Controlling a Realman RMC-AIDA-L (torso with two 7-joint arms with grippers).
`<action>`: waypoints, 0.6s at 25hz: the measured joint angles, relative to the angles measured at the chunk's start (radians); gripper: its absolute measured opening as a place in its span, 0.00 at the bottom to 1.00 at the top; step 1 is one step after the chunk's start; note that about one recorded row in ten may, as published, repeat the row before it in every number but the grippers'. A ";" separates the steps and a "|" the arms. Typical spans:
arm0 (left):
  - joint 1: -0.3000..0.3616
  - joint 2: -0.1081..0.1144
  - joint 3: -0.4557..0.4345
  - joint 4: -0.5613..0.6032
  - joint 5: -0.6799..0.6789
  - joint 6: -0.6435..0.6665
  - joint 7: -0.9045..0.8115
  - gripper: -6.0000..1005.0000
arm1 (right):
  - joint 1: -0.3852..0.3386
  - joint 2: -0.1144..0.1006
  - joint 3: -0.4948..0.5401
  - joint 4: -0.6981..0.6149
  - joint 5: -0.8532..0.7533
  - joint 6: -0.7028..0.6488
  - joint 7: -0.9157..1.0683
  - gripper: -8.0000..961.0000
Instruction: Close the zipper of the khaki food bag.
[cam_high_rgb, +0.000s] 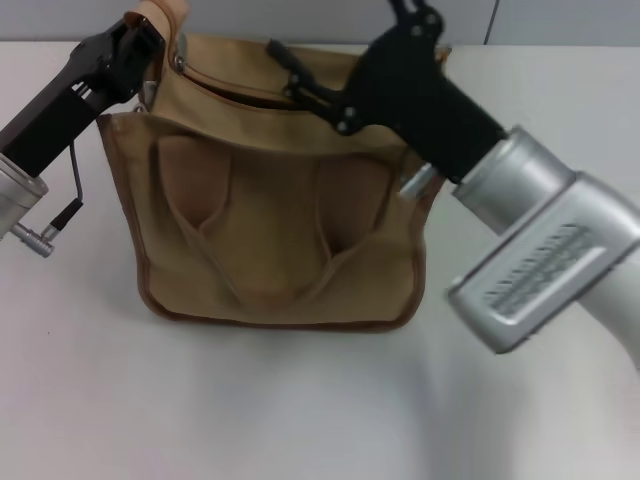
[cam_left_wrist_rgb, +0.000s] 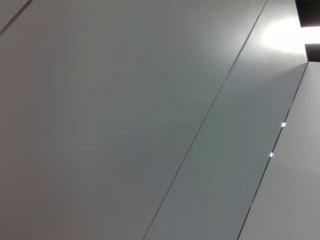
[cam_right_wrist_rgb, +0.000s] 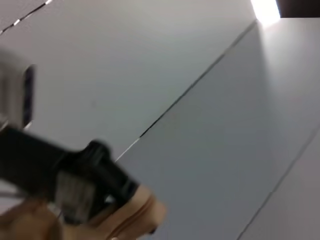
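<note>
The khaki food bag (cam_high_rgb: 270, 230) stands on the white table, its front pockets and loop handles facing me. Its zipper (cam_high_rgb: 235, 88) runs along the top and gapes open over the left and middle part. A silver slider shows at the zipper's left end. My left gripper (cam_high_rgb: 150, 38) is at the bag's top left corner, shut on a tan end tab (cam_high_rgb: 166, 14) of the bag. The right wrist view shows that gripper (cam_right_wrist_rgb: 85, 190) and the tab (cam_right_wrist_rgb: 142, 212) from the side. My right gripper (cam_high_rgb: 288, 68) hovers over the zipper line near the middle of the top.
The white table (cam_high_rgb: 300, 400) spreads in front of and beside the bag. A grey wall panel (cam_high_rgb: 560, 20) stands behind it. The left wrist view shows only wall panels (cam_left_wrist_rgb: 125, 110). My right forearm (cam_high_rgb: 540, 250) crosses the bag's right side.
</note>
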 joint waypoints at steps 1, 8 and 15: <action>-0.003 0.000 -0.001 -0.006 0.000 0.000 0.000 0.02 | 0.012 0.000 -0.004 0.008 0.000 0.038 -0.048 0.87; -0.010 0.000 -0.005 -0.013 -0.002 0.001 0.000 0.02 | 0.034 0.000 -0.034 0.025 -0.006 0.094 -0.136 0.87; -0.026 0.000 0.000 -0.033 -0.002 -0.004 -0.001 0.02 | 0.052 0.000 -0.061 0.071 -0.002 0.196 -0.268 0.87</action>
